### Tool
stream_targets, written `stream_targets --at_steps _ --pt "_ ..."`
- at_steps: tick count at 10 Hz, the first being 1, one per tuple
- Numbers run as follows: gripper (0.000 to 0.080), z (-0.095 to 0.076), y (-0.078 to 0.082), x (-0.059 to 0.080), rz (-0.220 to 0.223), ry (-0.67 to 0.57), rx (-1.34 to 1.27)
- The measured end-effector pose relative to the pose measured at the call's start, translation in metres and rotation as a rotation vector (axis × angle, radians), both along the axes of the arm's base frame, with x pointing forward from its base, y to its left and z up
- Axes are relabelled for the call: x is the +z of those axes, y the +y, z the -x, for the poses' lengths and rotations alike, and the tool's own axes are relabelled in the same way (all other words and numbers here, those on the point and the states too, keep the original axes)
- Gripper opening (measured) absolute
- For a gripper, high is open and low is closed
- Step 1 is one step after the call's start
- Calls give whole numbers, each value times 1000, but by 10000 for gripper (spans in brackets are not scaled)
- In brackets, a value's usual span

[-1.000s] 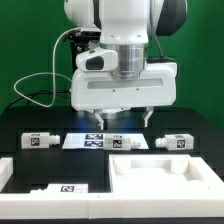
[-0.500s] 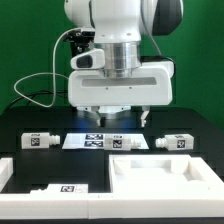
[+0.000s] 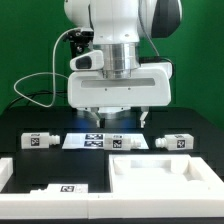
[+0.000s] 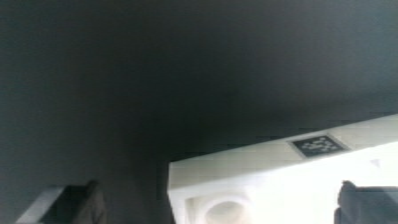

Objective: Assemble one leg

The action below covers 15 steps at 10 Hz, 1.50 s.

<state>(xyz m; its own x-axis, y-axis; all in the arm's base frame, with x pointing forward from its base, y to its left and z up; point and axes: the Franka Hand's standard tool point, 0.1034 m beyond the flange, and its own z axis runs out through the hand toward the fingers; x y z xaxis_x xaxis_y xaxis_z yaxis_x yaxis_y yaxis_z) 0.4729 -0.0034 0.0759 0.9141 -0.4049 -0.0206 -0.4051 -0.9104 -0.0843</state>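
My gripper (image 3: pixel 121 118) hangs open and empty above the back left corner of the large white tabletop. Three short white legs with tags lie in a row: one on the exterior view's left (image 3: pixel 40 140), one in the middle (image 3: pixel 128 142) and one on the right (image 3: pixel 175 143). The large white tabletop (image 3: pixel 165 176) lies in front on the right. In the wrist view my gripper (image 4: pixel 217 208) is open, its dark fingertips (image 4: pixel 71 205) wide apart. Below it shows a white part with a tag (image 4: pixel 320 146) and a round hole (image 4: pixel 226 210).
A flat white piece with a tag (image 3: pixel 62 187) lies at the front on the exterior view's left. Another white part (image 3: pixel 5 170) shows at the left edge. A green backdrop and cables stand behind the arm.
The gripper has shifted slightly to the exterior view's left. It stays open. The parts have not moved.
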Motion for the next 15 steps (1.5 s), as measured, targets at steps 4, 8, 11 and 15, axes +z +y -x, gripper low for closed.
stream_targets --at_steps 4,8,11,15 --pt "648 11 -2 -6 -78 17 -552" --pt "648 24 -4 -13 -108 66 -898" --pt "648 62 -6 -37 -143 135 -1357" --pt "648 69 -6 -47 -126 139 -1376"
